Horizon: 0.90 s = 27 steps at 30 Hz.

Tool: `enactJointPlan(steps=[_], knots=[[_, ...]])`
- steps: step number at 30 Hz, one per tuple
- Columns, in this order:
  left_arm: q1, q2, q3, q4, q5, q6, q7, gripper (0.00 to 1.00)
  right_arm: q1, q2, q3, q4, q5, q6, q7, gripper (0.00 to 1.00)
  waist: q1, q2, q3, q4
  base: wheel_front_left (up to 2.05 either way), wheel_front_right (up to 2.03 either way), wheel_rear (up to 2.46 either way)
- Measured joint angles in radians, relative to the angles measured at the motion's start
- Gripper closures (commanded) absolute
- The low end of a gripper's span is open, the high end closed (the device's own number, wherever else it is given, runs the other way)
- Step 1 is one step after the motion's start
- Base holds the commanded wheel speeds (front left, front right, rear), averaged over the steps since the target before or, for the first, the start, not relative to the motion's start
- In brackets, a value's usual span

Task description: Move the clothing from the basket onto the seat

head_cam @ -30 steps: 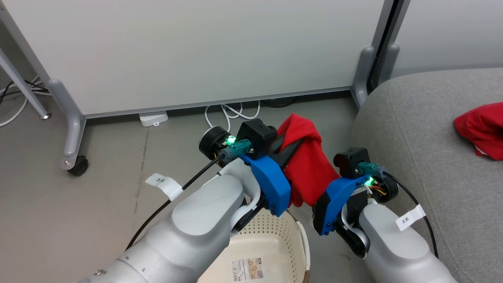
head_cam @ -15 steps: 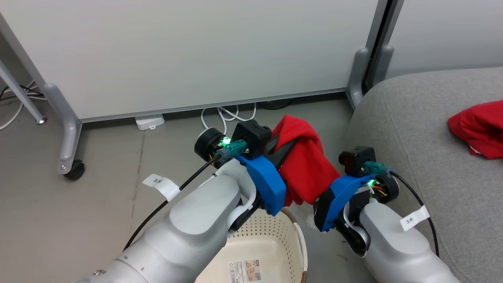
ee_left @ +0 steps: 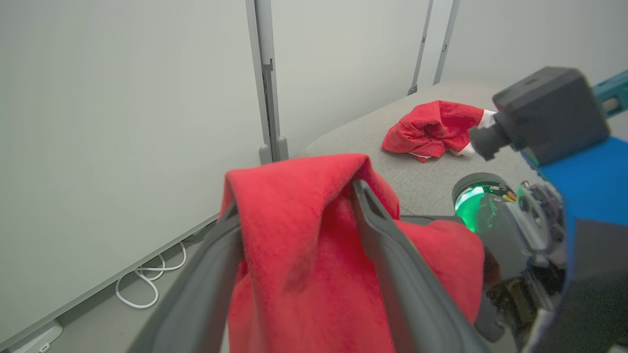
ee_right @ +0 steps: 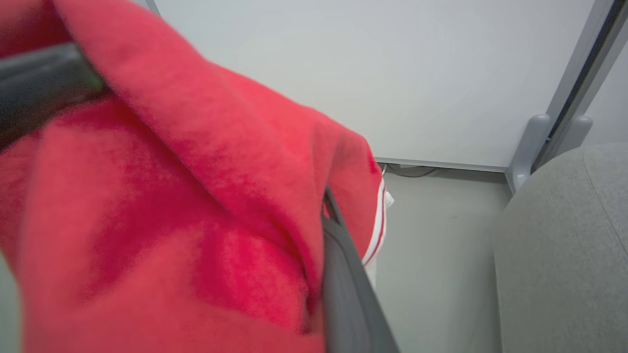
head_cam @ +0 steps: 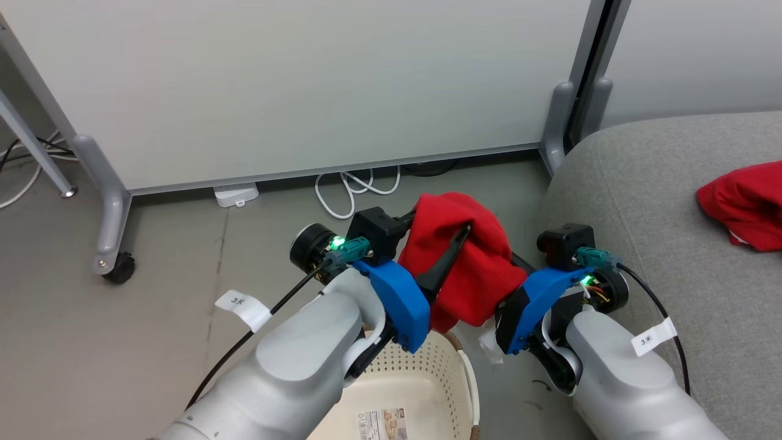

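A red piece of clothing (head_cam: 470, 269) hangs between my two grippers above the floor, just past the cream perforated basket (head_cam: 421, 373). My left gripper (head_cam: 440, 223) is open; in the left wrist view its spread fingers (ee_left: 382, 230) carry the cloth (ee_left: 304, 274) draped over them. My right gripper (head_cam: 510, 269) is shut on the same clothing, and the fabric (ee_right: 171, 220) covers most of its fingers (ee_right: 338, 264). A second red piece of clothing with white bands (head_cam: 742, 201) lies on the grey seat (head_cam: 660, 195) to the right.
A white partition panel stands behind on grey feet, one with a castor (head_cam: 116, 266). White cables (head_cam: 354, 189) and a small white box (head_cam: 235, 194) lie on the floor under it. The basket shows a paper label (head_cam: 382, 423) on its bottom.
My left gripper has opened, and the red cloth now sits spread over its parted fingers. My left arm has shifted slightly left and down, my right arm slightly right.
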Motion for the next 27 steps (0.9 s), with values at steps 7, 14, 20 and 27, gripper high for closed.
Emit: enactJointPlan(steps=[7, 14, 20, 27], knots=[[0.078, 0.041, 0.046, -0.035, -0.006, 0.028, -0.01, 0.0, -0.01, -0.015, 0.0, 0.008, 0.017, 0.0, -0.012, 1.0, 0.0, 0.0, 0.001, 0.004, 0.0, 0.0, 0.0], [0.204, 0.116, 0.183, -0.199, 0.074, 0.072, -0.012, 0.0, -0.016, -0.026, -0.008, 0.005, 0.023, 0.0, -0.026, 1.0, 0.0, 0.0, 0.005, -0.004, 0.0, 0.0, 0.0], [0.382, 0.185, 0.357, -0.375, 0.204, 0.105, -0.012, 0.0, -0.021, -0.031, -0.008, -0.009, 0.023, 0.0, -0.032, 1.0, 0.0, 0.0, 0.016, -0.034, 0.0, 0.0, 0.0], [0.62, 0.173, 0.6, -0.544, 0.377, 0.077, -0.012, 0.0, -0.021, -0.038, -0.01, -0.026, 0.024, 0.0, -0.038, 1.0, 0.0, 0.0, 0.025, -0.087, 0.0, 0.0, 0.0]])
